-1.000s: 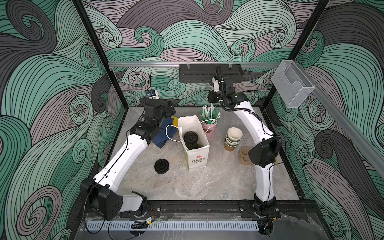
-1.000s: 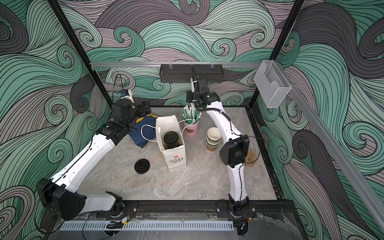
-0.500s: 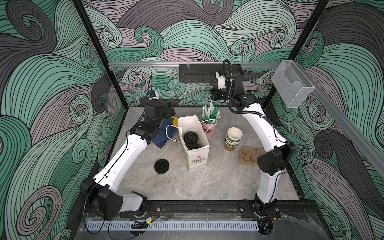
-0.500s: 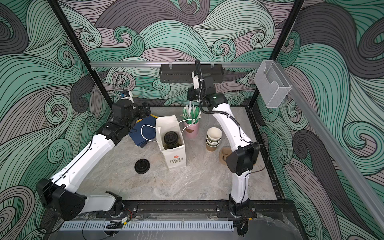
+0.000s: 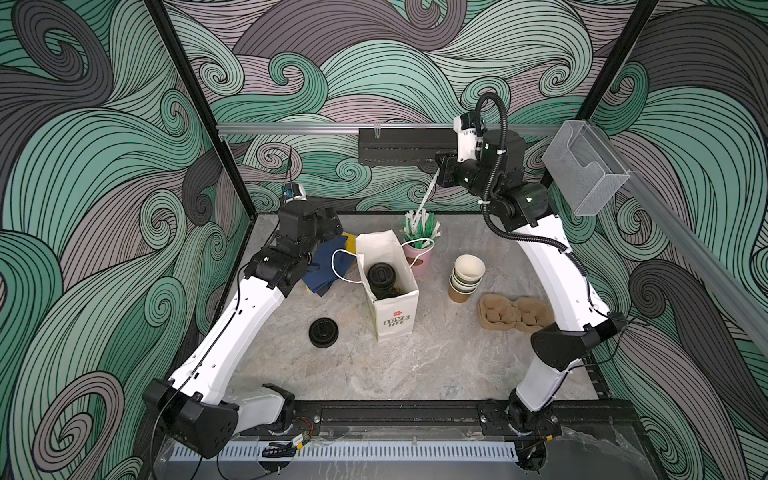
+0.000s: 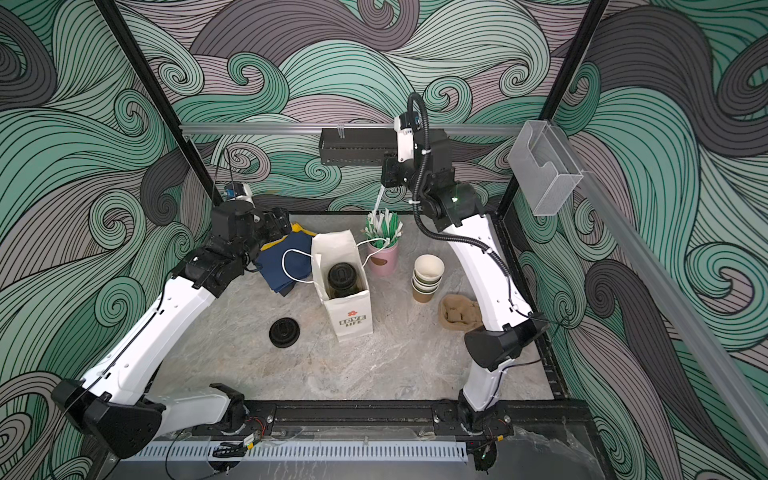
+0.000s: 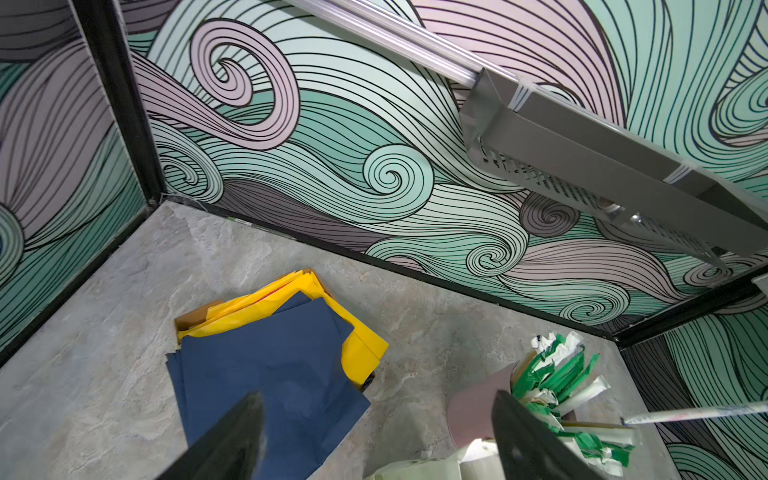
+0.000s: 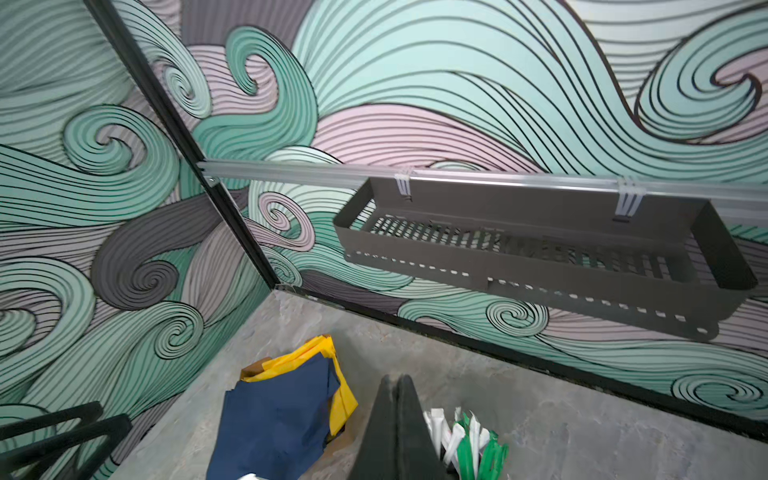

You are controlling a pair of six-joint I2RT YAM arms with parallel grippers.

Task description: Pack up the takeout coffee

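**Grey marble-look tabletop, one coffee sitting in the bag**

Grey stone-look table (image 5: 415,374) with swirly green-and-mauve walls all round is what I'm looking at here. One takeout coffee cup (image 5: 380,277) is sitting upright inside the white paper bag (image 5: 395,320), with its black sip lid facing up. It's tucked toward the bag's back end. The bag is standing open around the middle of the table. The rest of its inside is too dark for me to make out.

Working outward:

- The bag's white loop handles are flopping out. One is lying over the blue and yellow paper sheets (image 7: 270,374) on its left, and the other is reaching toward the pink cup (image 5: 420,259) just behind it.
- That pink cup is bristling with green and white wrapped straws (image 5: 419,226).
- A loose black lid (image 5: 323,332) is lying flat on the table, front-left of the bag and apart from it.
- A stack of lidless cups (image 5: 465,278) is standing to the bag's right.
- A brown cardboard carrier (image 5: 511,313) is lying further right, partly under the right arm.

The right gripper (image 8: 395,380) is hanging high above the pink cup. Its jaws are pinching together on a thin white straw (image 7: 698,412) that's dangling toward the bunch. The left gripper (image 7: 376,395) is hovering over the paper sheets, jaws spread wide and holding nothing.
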